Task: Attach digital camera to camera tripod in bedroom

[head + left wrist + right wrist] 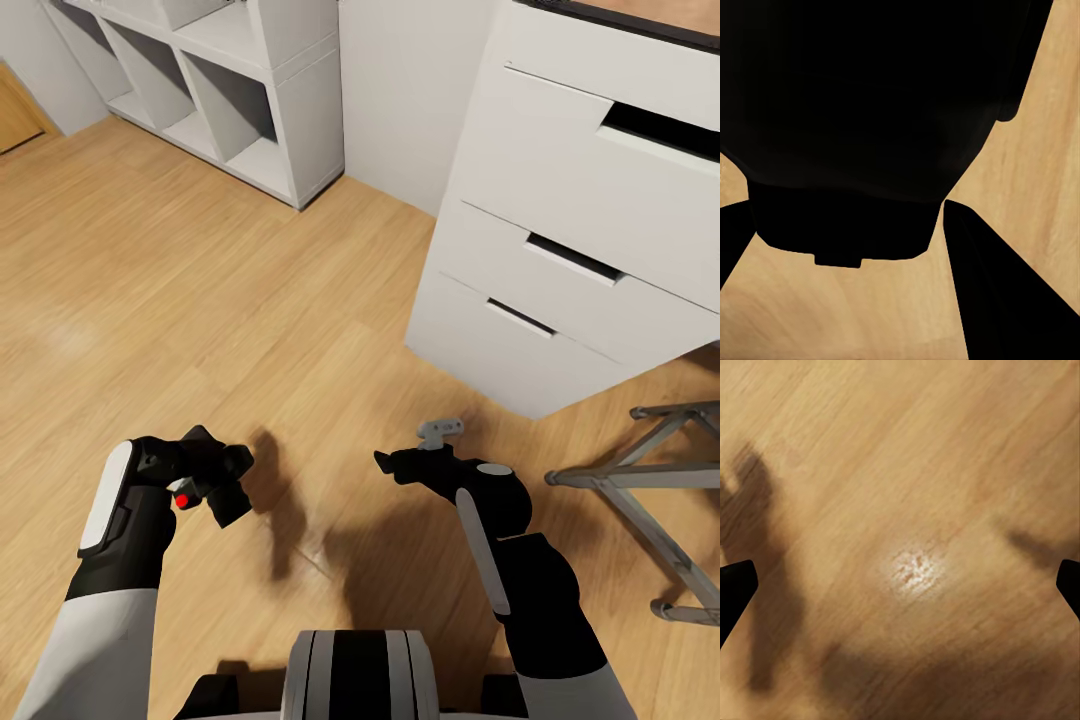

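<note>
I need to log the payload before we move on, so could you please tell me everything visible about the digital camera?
The digital camera is a small, black, boxy body with a round red button showing on its side facing the head view. It sits tilted in the left gripper, above the wood plank floor. In the left wrist view it looms as a dark, featureless mass between the fingers.

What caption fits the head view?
Left hand holding small black red-buttoned camera over wood plank floor, near white drawers.
</note>
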`<state>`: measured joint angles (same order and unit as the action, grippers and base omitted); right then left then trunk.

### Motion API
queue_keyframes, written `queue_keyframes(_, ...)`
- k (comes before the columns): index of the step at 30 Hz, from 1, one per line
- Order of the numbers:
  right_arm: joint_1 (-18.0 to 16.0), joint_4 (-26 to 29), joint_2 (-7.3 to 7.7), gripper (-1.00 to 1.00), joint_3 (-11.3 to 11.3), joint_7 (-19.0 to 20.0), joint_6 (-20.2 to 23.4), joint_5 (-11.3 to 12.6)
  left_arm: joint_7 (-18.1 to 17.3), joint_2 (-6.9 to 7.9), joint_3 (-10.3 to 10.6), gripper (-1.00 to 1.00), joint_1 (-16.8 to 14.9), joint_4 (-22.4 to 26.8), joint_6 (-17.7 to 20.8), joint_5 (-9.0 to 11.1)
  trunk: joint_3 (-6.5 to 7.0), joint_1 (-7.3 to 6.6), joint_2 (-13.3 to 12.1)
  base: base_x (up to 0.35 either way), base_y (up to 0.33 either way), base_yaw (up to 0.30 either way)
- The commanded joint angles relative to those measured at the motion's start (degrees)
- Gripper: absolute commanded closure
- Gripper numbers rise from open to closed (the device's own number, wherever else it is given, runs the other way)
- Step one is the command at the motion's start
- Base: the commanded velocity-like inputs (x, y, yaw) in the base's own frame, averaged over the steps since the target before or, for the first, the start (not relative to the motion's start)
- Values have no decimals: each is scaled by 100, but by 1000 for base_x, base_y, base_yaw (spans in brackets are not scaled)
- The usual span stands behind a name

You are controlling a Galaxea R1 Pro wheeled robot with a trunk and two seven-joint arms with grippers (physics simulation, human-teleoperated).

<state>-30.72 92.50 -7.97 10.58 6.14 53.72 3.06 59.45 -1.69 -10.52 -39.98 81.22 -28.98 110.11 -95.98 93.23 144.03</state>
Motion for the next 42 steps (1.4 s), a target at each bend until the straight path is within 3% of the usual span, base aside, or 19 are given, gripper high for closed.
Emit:
queue_keyframes(1, -5, 5, 9, -100, -7, -5, 29, 28, 13, -5, -11, 100, 7, -9, -5, 14, 0, -1, 1, 0, 0, 0)
queue_keyframes(18, 3, 5, -10, -100, -1, -5, 33, 28, -13, -6, -11, 100, 21, -112, -3, 11, 33, -1, 1, 0, 0, 0)
queue_keyframes(42, 21, 5, -31, -100, 20, -16, 32, 28, 21, 7, -11, 100, 25, -202, 15, 23, 238, -1, 1, 0, 0, 0)
